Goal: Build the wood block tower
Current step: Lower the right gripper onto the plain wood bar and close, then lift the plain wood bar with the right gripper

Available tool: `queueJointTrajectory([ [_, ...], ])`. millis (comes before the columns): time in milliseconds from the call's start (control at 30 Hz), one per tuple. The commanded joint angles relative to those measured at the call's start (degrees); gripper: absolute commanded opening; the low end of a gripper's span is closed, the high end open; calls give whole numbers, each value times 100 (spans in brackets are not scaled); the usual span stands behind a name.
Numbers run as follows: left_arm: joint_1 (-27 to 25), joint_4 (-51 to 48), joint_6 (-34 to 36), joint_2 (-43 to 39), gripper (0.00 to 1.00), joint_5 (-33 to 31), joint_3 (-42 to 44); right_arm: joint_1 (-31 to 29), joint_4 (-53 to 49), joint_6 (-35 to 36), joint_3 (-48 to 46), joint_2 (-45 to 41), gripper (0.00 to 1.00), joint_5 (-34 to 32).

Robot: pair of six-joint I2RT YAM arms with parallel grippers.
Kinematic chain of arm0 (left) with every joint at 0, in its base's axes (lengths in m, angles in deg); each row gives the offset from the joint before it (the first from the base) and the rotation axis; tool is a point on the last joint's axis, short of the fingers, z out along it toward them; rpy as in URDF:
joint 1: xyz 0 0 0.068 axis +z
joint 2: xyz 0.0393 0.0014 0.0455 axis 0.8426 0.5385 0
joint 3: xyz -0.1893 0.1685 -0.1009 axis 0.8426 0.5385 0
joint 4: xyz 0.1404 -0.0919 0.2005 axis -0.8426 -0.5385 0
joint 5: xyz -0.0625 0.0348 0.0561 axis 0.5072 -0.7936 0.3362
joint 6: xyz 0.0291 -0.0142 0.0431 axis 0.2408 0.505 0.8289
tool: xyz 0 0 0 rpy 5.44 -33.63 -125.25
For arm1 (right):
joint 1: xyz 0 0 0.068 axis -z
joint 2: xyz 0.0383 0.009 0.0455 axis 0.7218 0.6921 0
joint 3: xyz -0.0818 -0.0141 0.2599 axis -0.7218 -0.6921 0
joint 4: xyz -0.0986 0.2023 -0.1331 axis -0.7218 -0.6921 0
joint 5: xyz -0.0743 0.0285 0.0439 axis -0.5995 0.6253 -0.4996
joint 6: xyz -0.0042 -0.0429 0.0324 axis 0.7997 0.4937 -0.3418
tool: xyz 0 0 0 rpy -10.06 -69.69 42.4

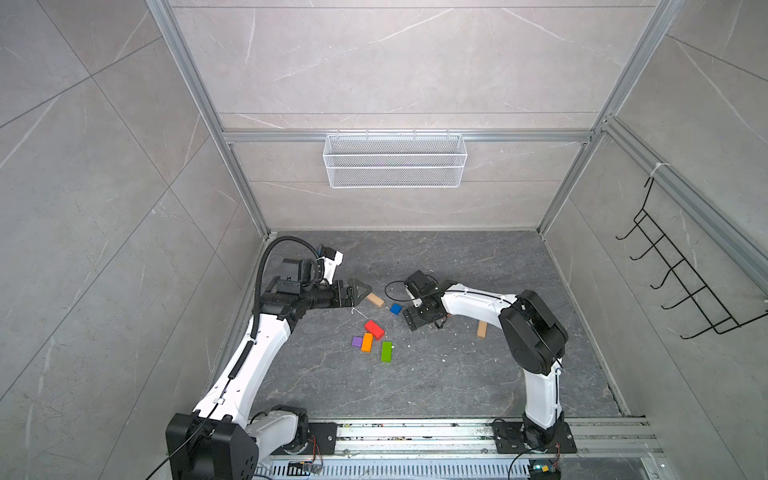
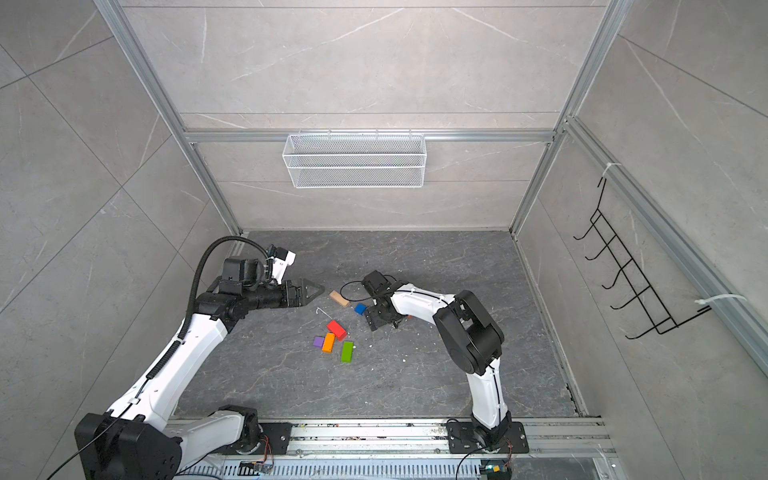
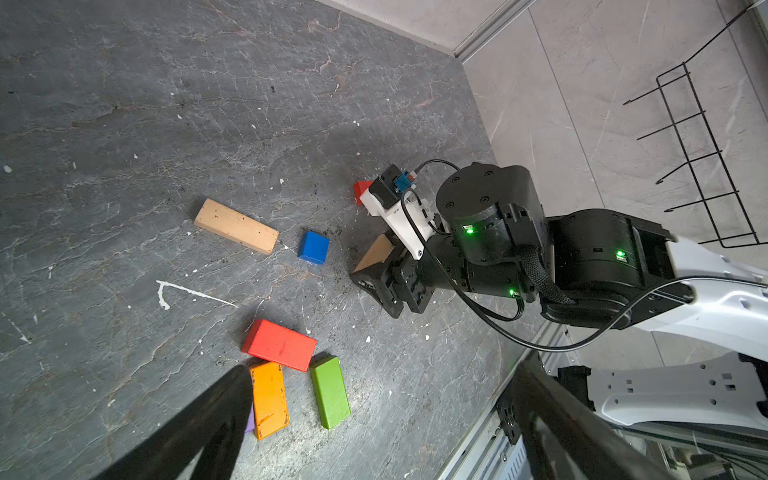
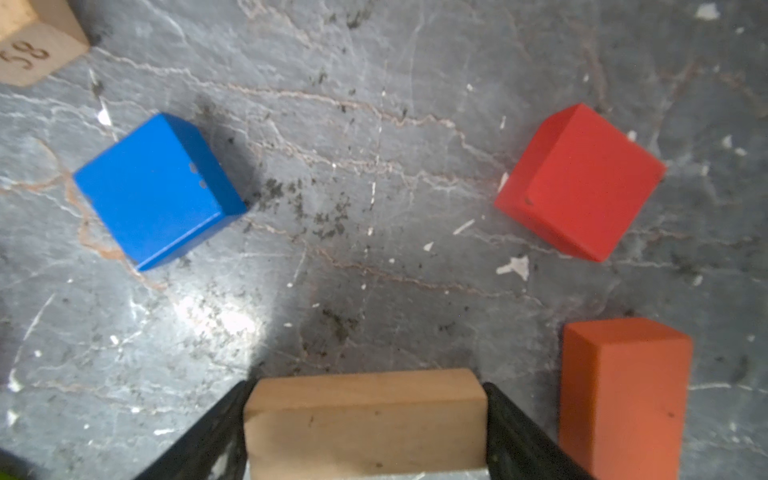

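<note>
Both the left arm point(image 1: 257, 357) and the right arm point(image 1: 540, 395) have white link shells joined by black cylindrical joint housings point(image 1: 536, 332). A black ribbed hose point(image 1: 262, 274) (corrugated along its whole visible length) runs along the left arm. The left gripper point(image 1: 362, 297) has black triangular fingers point(image 1: 358, 286). The right arm carries a thin black cable point(image 3: 469, 300), a white camera bracket point(image 3: 395, 216) with a blue connector point(image 3: 402, 182), and green indicator lights point(image 3: 469, 230) on its joints. Black base plates point(image 1: 507, 438) with screw holes anchor both arms

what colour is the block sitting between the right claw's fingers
The block is plain tan, unpainted wood; the right wrist view shows it best.
</note>
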Motion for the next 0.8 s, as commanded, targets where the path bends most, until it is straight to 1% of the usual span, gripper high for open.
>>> queueJointTrajectory([
  [0, -25, 69, 14, -159, 100, 37, -10, -38, -309, -295, 21, 61, 73, -297],
  [100, -27, 70, 1, -161, 100, 29, -10, -45, -394, -584, -2, 1, 69, -413],
  [267, -29, 65, -12, -161, 100, 22, 7, -40, -575, -1351, 10, -173, 60, -514],
  [367, -42, 74, -21, -146, 100, 25, 3, -40, -721, -1934, 62, -230, 60, -546],
  [567, -49, 65, -30, -151, 100, 29, 3, -41, -688, -2665, 53, -230, 61, -521],
  [767, -55, 70, -21, -164, 100, 0, 16, -48, -698, -2870, 104, -187, 62, -688],
])
